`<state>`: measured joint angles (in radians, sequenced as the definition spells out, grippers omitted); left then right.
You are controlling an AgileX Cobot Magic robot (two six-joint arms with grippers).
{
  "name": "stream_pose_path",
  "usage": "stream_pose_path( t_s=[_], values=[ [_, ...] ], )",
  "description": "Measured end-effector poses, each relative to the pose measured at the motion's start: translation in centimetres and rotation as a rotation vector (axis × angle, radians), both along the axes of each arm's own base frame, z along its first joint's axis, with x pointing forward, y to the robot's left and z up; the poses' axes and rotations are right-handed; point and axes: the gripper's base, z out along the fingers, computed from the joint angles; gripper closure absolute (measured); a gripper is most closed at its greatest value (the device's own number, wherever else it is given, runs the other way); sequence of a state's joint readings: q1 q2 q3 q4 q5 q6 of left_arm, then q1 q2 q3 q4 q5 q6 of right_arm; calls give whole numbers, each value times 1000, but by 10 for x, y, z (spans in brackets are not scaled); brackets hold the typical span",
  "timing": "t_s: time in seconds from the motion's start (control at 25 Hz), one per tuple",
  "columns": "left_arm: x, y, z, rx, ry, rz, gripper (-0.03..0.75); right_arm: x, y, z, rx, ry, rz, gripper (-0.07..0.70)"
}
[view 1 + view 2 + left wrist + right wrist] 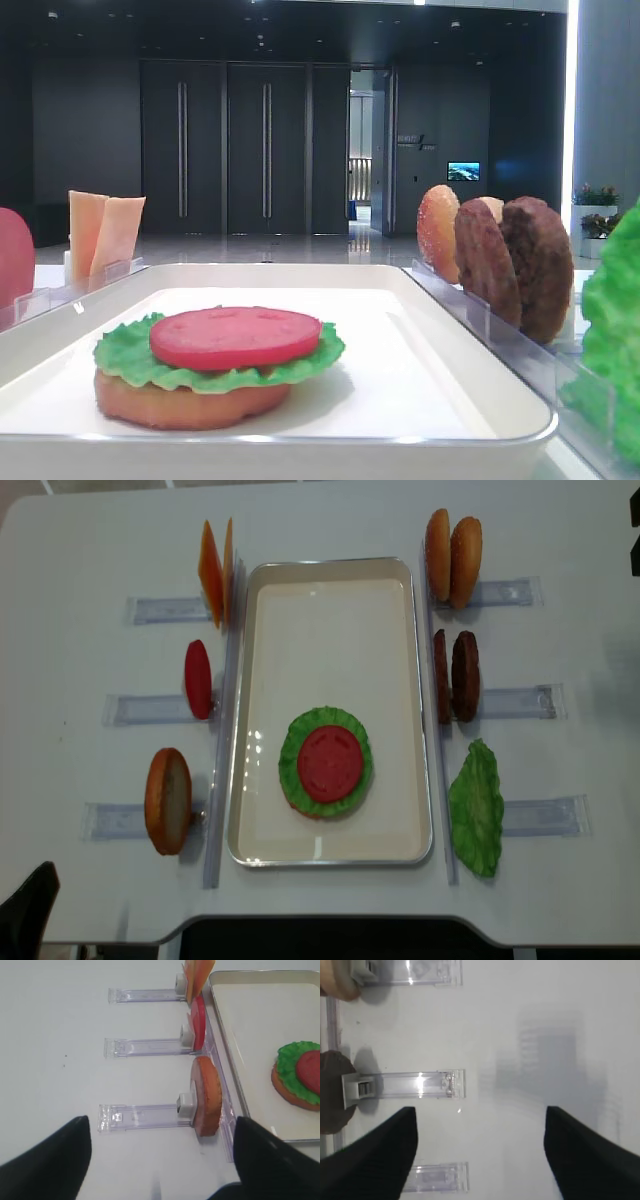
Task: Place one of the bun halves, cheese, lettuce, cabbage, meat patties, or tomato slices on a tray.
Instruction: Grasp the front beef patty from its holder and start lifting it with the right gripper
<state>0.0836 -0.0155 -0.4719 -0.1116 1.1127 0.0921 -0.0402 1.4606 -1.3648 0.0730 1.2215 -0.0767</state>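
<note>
Tray (400, 680): white, rectangular, at the middle of the white table (90, 560), long side running near to far.

On the tray, toward its near end: one stack. Bottom bun half (180, 400) lies flat; a frilly lettuce leaf (292, 755) lies on it; a red tomato slice (330, 763) lies on top of the leaf.

Left of the tray, standing on edge in clear plastic holders (145, 1112):
- far: cheese slices (213, 570), pale orange, just beside the tray rim;
- middle: a second tomato slice (198, 678);
- near: a bun half (168, 800), upright.

Right of the tray, also on edge in holders:
- far: two bun halves (452, 558), side by side, touching;
- middle: two meat patties (455, 675), dark brown, close together;
- near: a second lettuce leaf (476, 808), beside the tray's near right corner.

Left claw (160, 1147): black fingers (55, 1160) spread wide apart, nothing between them, over bare table left of the near bun half.

Right claw (480, 1152): fingers (380, 1155) spread wide, nothing between them, over bare table beside the holders; a patty edge (332, 1095) shows at the left rim of its view.
</note>
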Motion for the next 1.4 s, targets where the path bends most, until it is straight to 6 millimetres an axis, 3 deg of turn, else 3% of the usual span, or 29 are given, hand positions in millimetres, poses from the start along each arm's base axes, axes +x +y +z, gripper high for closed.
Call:
stream_pose_path(
  t_s=[0.6, 1.16, 1.4],
  values=[
    [0, 0, 0, 0, 0, 0, 24, 5, 4, 5, -9, -14, -28, 128],
    [0, 0, 0, 0, 0, 0, 24, 0, 97, -7, 25, 35, 76, 128],
    [0, 0, 0, 0, 0, 0, 24, -5, 121, -10, 34, 49, 76, 128]
  ],
)
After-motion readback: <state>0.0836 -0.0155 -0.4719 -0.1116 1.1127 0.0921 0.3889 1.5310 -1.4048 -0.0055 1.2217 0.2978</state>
